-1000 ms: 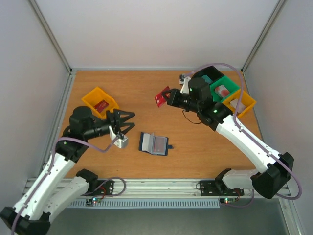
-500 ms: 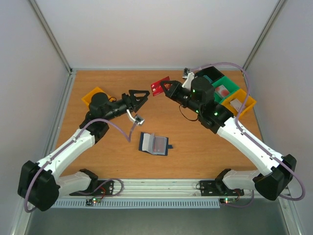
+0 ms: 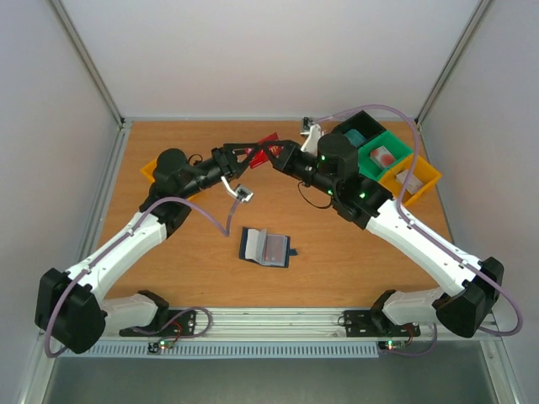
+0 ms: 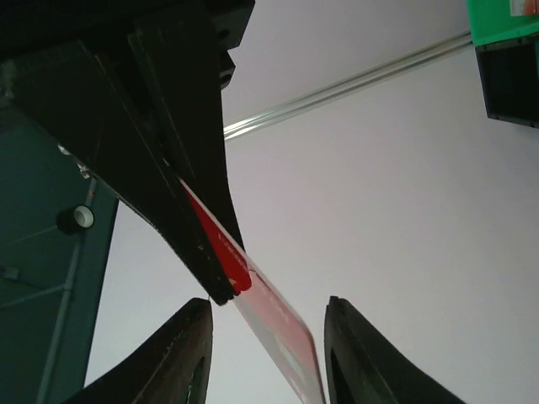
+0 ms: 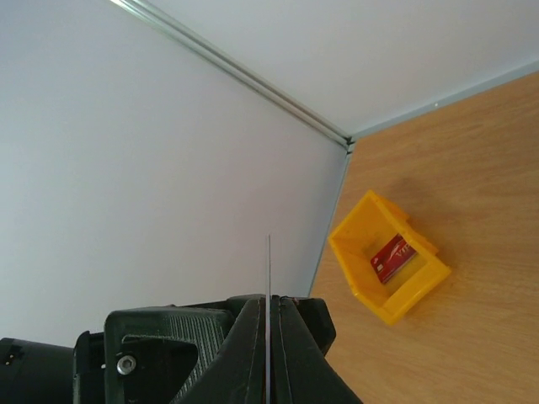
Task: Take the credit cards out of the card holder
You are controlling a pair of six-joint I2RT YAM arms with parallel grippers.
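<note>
My right gripper point(image 3: 278, 152) is shut on a red credit card point(image 3: 268, 142) and holds it in the air over the far middle of the table. In the right wrist view the card point(image 5: 269, 261) shows edge-on, pinched in the gripper point(image 5: 270, 313). My left gripper point(image 3: 250, 155) is open, with its fingers on either side of the card's free end. In the left wrist view the card point(image 4: 282, 332) hangs in the gripper point(image 4: 265, 358), touching neither finger. The navy card holder point(image 3: 264, 247) lies open on the table below, apart from both grippers.
A yellow bin point(image 5: 389, 268) at the far left holds another red card point(image 5: 393, 257); in the top view it point(image 3: 150, 169) is mostly hidden by my left arm. Black point(image 3: 360, 126), green point(image 3: 389, 150) and yellow point(image 3: 418, 179) bins stand at the far right.
My left gripper swung up and right to meet the card. My right gripper carried the card left and up, so the card now sits between the left fingers.
</note>
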